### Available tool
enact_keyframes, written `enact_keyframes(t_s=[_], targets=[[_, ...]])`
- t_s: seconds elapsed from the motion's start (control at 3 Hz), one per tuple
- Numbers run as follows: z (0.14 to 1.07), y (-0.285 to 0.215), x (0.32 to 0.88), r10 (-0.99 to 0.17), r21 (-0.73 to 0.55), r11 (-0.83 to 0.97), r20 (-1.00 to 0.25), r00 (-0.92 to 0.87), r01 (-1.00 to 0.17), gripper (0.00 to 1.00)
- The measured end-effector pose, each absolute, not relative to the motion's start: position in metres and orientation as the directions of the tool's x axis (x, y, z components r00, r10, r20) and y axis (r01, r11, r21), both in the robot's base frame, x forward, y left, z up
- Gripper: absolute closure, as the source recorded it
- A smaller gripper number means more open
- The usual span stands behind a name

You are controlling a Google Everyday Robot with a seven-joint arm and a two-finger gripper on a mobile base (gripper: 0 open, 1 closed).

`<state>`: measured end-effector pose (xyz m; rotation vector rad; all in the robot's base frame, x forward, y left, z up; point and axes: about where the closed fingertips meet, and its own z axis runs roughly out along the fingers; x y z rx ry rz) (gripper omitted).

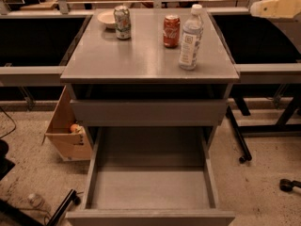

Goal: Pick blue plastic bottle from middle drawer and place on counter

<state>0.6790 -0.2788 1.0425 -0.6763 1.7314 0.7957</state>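
Note:
The blue plastic bottle, clear with a white cap and pale label, stands upright on the grey counter near its right edge, just right of the red soda can. My gripper is at the top right of the camera view, pale and well clear of the bottle, beyond the counter's right side and holding nothing. The middle drawer is pulled far out below, and its flat grey floor is bare.
A green-and-white soda can and a white bowl sit at the counter's back left. The upper drawer stands slightly out. A cardboard box lies on the floor at left. Black tables flank the cabinet.

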Motion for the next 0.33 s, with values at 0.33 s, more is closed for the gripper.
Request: enact_keyframes(t_s=[0.33], targets=[[1.0779,-0.2783,0.6323,-0.183,0.08,0.613,-0.953,-0.24,-0.786,0.0]])
